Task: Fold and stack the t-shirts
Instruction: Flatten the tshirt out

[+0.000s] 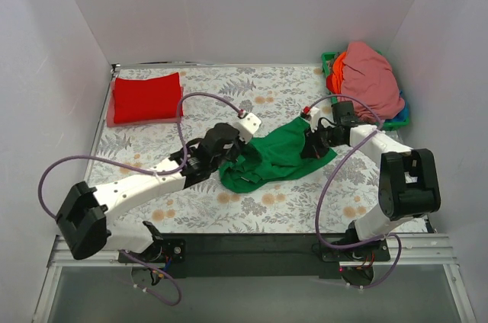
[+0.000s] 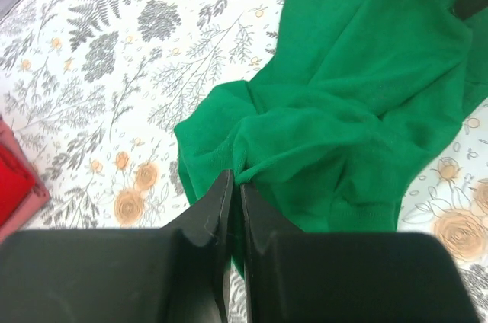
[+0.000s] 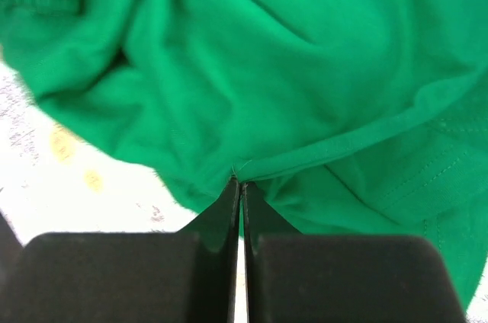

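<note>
One green t-shirt (image 1: 279, 155) in left hand (image 2: 232, 187), right hand (image 3: 239, 186)

Enclosure: plain white back wall (image 1: 244, 11), left wall (image 1: 38, 71) and right wall (image 1: 450, 41), all unmarked, meeting the bench at its far and side edges. Bench (image 1: 267, 94) covered by a pale cloth printed with grey ferns and orange flowers. Near edge: black plate (image 1: 252, 254) on a metal frame (image 1: 438, 251). Lighting even, shadows soft.
</note>
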`<state>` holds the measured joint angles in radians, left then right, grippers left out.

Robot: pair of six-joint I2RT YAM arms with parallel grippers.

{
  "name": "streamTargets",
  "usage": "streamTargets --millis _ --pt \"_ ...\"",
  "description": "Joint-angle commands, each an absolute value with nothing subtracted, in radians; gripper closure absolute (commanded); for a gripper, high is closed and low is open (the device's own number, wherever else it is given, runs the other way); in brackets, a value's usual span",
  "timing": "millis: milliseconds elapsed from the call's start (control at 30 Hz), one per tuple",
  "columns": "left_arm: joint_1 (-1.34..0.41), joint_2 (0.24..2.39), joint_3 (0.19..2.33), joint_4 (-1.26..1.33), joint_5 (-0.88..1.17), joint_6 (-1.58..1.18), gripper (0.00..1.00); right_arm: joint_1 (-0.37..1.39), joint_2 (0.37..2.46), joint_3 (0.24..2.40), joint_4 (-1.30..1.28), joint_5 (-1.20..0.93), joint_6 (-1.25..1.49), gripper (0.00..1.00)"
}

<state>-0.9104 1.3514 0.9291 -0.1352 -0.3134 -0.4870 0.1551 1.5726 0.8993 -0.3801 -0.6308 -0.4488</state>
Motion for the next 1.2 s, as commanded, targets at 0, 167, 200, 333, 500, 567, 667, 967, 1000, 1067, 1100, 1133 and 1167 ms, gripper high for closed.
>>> streamTargets --millis 0,167,200,333,500,567,667,967,1000,1067,1100,1133,1167 --pt "-0.885 1.194 0.89 -0.15 -0.281 -0.586 1.0 0.164 1.484 1.01 -0.513 -0.748 -0.526 0.99" --pt "-0.867 0.981 0.877 -0.166 -0.308 -0.629 1.0 0.167 1.31 1.214 -0.678 -0.75 -0.659 0.99" --pt "-0.865 0.938 0.874 -0.144 -0.313 -0.637 1.0 0.169 1.269 1.292 -0.721 -0.736 -0.682 0.99" --pt "-0.861 0.74 0.897 -0.077 -0.322 -0.623 1.0 0.169 1.194 1.488 -0.771 -0.704 -0.775 0.99" --pt "-0.861 0.614 1.041 -0.038 -0.321 -0.578 1.0 0.167 1.163 1.785 -0.811 -0.646 -0.755 0.99" --pt "-0.861 0.569 1.071 -0.017 -0.279 -0.563 1.0 0.167 1.161 1.931 -0.808 -0.614 -0.733 0.99" --pt "-0.861 0.537 1.12 -0.005 -0.18 -0.572 1.0 0.166 1.161 2.082 -0.798 -0.571 -0.691 0.99" --pt "-0.861 0.534 1.206 0.063 -0.037 -0.611 1.0 0.106 1.163 2.214 -0.721 -0.58 -0.581 0.99" --pt "-0.861 0.534 1.204 0.075 -0.046 -0.604 1.0 0.104 1.166 2.195 -0.713 -0.604 -0.566 0.99" --pt "-0.861 0.532 1.172 0.097 -0.136 -0.598 1.0 0.101 1.181 2.162 -0.701 -0.626 -0.54 0.99" --pt "-0.861 0.532 1.151 0.119 -0.19 -0.603 1.0 0.101 1.187 2.104 -0.693 -0.655 -0.526 0.99" --pt "-0.861 0.532 1.126 0.136 -0.237 -0.601 1.0 0.101 1.195 2.07 -0.675 -0.67 -0.496 0.99" --pt "-0.861 0.531 1.059 0.159 -0.326 -0.592 1.0 0.101 1.209 2.027 -0.658 -0.684 -0.476 0.99"
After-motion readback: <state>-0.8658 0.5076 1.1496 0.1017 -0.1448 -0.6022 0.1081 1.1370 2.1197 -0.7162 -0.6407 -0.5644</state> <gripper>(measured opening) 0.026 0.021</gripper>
